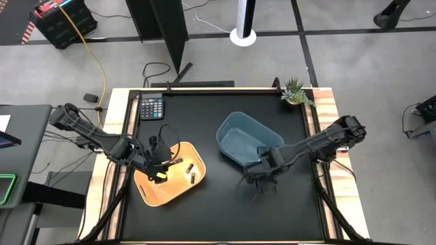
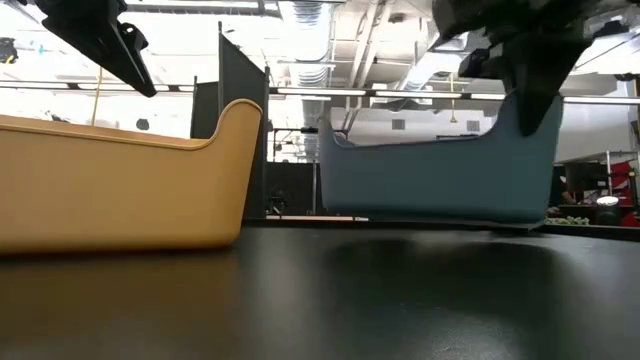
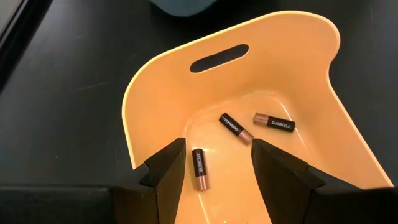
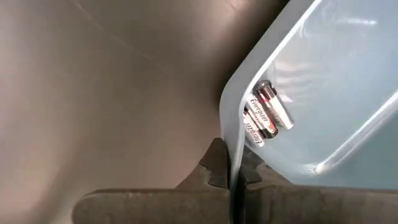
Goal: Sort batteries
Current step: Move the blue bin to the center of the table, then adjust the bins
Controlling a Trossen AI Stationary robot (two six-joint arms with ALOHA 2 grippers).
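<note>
Currently, three dark copper-tipped batteries (image 3: 237, 126) are seen lying apart in the yellow tray (image 1: 178, 192), w/ the left gripper (image 3: 219, 167) held wide above them. Silver batteries (image 4: 266, 113) are piled in a corner of the blue tray (image 1: 231, 133), whose wall is pinched by the right gripper (image 4: 234, 169).

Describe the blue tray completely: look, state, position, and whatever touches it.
The blue tray is a smooth, plastic-looking grey-blue bin with rounded corners and a raised end. It is held just above the black table, right of the orange tray. The right claw is shut on its rim, one finger either side of the wall. Inside, silver Energizer batteries lie together against that wall.
</note>
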